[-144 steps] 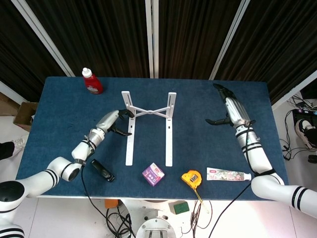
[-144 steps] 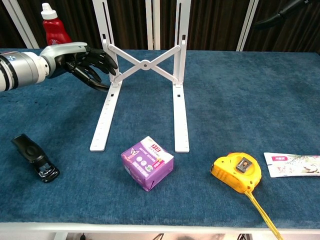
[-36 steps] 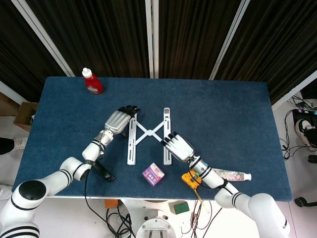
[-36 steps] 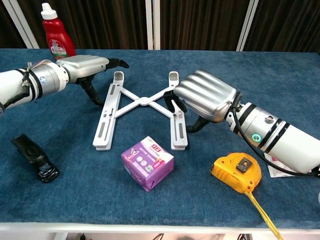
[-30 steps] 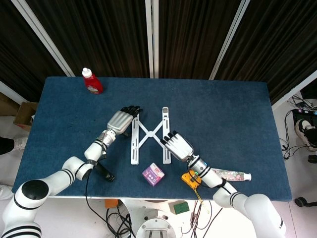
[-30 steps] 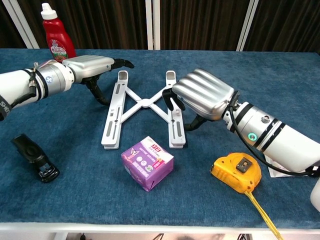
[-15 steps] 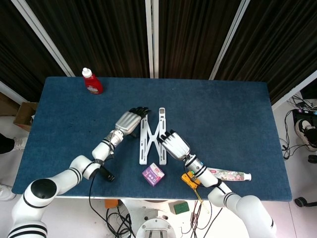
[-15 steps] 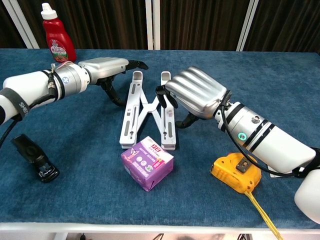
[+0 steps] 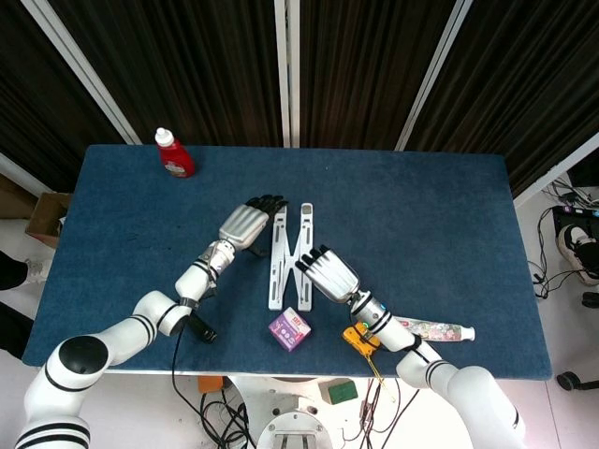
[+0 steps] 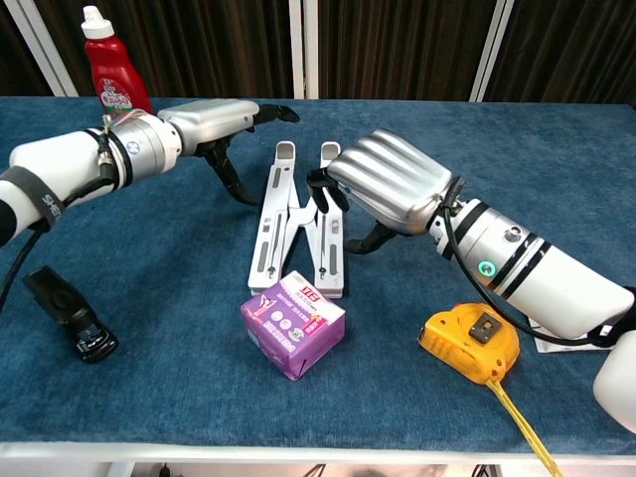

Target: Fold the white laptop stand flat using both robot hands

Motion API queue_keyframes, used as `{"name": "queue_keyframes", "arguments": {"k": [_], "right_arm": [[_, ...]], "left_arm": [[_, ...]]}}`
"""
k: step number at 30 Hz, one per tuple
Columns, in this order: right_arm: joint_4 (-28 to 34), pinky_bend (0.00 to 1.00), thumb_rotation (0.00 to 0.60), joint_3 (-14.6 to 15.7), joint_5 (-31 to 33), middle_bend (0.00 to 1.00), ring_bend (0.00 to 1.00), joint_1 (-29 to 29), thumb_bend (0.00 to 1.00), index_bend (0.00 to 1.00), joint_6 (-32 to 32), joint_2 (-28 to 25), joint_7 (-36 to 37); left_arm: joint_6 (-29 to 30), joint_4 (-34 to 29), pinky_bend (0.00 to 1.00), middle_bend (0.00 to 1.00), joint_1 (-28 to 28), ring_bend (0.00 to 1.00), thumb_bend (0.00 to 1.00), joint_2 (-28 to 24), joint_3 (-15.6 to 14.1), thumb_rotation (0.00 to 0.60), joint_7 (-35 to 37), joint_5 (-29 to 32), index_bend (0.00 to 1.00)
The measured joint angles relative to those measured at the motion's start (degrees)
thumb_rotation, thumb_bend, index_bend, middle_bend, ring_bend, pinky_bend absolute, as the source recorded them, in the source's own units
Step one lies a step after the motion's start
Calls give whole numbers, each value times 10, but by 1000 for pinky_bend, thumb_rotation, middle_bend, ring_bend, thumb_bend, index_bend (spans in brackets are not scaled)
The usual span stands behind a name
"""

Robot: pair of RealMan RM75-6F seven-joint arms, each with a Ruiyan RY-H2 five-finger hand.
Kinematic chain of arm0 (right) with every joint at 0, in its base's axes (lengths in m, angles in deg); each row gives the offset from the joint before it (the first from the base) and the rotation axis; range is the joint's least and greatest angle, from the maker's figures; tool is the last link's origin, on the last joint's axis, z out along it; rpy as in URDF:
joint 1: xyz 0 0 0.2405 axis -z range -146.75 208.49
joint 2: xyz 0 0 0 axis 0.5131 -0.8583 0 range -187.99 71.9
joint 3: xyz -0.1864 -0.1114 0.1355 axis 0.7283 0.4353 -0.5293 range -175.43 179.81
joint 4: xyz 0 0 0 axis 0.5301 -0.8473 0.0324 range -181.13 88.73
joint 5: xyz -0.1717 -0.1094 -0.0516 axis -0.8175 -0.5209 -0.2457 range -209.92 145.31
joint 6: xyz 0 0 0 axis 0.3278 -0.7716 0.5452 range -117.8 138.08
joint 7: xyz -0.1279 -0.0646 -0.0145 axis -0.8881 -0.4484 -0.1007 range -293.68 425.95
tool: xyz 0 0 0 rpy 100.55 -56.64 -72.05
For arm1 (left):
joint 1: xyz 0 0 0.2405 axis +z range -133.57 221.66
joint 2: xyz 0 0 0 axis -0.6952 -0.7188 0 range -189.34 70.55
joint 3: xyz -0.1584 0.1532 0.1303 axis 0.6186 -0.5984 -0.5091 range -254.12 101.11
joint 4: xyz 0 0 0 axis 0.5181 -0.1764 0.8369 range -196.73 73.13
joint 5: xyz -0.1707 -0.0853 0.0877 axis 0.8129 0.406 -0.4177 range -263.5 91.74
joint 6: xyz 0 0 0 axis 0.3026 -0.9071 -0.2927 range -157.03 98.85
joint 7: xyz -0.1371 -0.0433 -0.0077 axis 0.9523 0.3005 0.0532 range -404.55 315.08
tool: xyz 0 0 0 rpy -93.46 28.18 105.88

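Note:
The white laptop stand (image 9: 285, 251) lies flat on the blue table, its two rails (image 10: 288, 224) drawn close into a narrow X. My left hand (image 9: 245, 224) lies along the outer side of the left rail with fingers stretched out; in the chest view this left hand (image 10: 214, 117) reaches past the rail's far end, thumb pointing down. My right hand (image 9: 329, 274) sits against the right rail, and in the chest view the curved fingertips of the right hand (image 10: 393, 184) reach over that rail to its inner side. Neither hand grips anything.
A purple box (image 10: 293, 323) sits just in front of the stand's near ends. A yellow tape measure (image 10: 471, 341) lies under my right forearm, a toothpaste tube (image 9: 435, 330) beyond it. A black clip (image 10: 70, 313) is front left, a red bottle (image 9: 174, 154) back left.
Both hands have moved inward, pushing the rails together. The stand has narrowed from a wide X to a nearly closed one and shifted slightly right.

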Motion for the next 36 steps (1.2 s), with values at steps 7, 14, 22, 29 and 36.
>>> {"name": "queue_keyframes", "arguments": {"k": [7,14,22,29,36], "right_arm": [[160,68,600,19,-19,135,52,-36,0,1,57,-116,-30],[380,15,600,11,1,66,0,-107,0,0,246,-242,-153],[432,15,600,-15,65,66,0,-178,0,0,392,-277,-268],[396,15,600,-21,72,80,0,-206,3,0,428,-251,-269],[362,109,600,-24,73,267,142,-234,222,217,448,-231,-252]], "left_arm": [[64,-108,146,25,48,44,0,-86,11,600,-24,15,62],[109,-255,137,25,114,44,0,-196,12,600,-68,44,62],[145,-326,137,25,173,44,0,-259,2,600,-89,68,62],[152,-322,137,25,184,44,0,-264,2,600,-75,65,62],[162,-317,137,25,193,44,0,-265,3,600,-59,57,62]]}}
